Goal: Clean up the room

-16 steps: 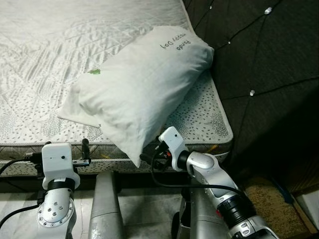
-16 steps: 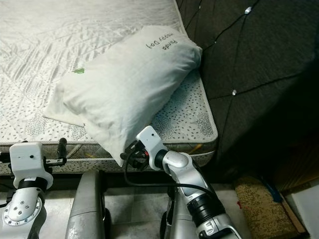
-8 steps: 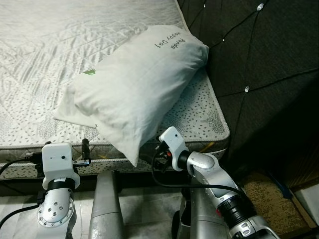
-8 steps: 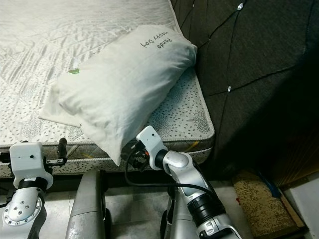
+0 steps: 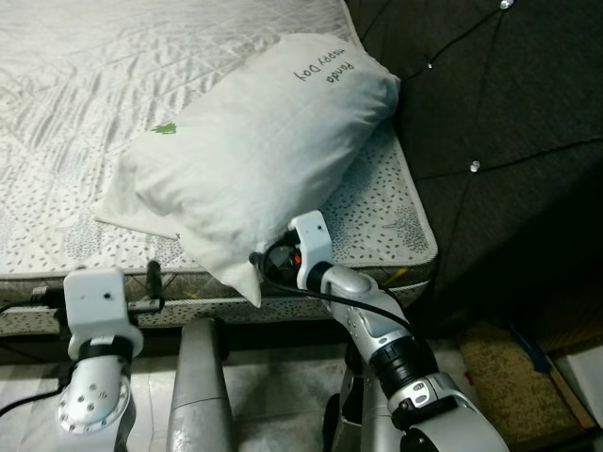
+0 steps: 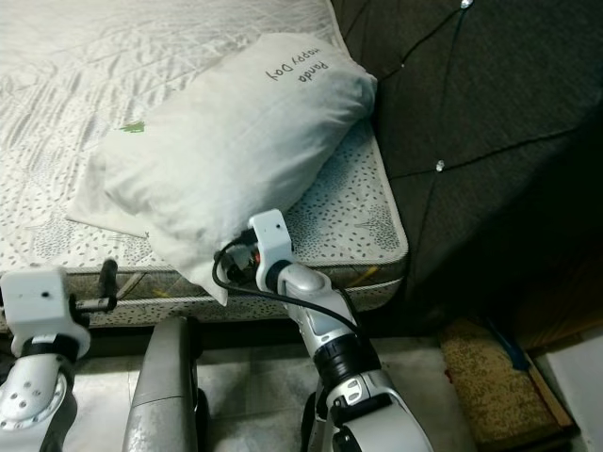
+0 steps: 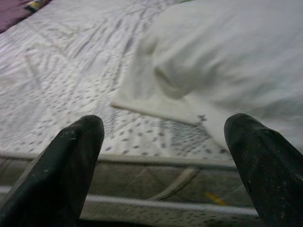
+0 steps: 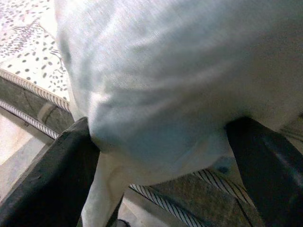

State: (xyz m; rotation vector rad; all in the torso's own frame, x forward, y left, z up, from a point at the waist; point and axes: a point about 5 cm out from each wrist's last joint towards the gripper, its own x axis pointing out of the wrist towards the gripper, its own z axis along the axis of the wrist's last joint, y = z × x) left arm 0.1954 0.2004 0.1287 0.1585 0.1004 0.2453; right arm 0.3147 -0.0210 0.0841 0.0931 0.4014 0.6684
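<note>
A large white pillow (image 5: 254,160) with "Panda Happy Day" printed on it lies askew on the near right corner of the grey patterned mattress (image 5: 66,141), its low corner hanging over the edge. My right gripper (image 8: 161,137) is open at that low corner. Its two black fingers (image 8: 57,170) stand wide apart on either side of the pillow's bulge (image 8: 165,80). In the left eye view its white wrist (image 5: 309,247) sits against the pillow. My left gripper (image 7: 165,127) is open at the mattress edge, left of the pillow and apart from it.
A dark tufted headboard (image 5: 509,122) rises right beside the pillow and mattress. A brown mat (image 5: 499,363) lies on the floor at the lower right. Pale floor tiles (image 5: 273,377) show between my arms, below the mattress side (image 5: 188,306).
My right arm has pushed forward, so its fingers now straddle the pillow's low corner instead of sitting beside it. The left arm has barely moved.
</note>
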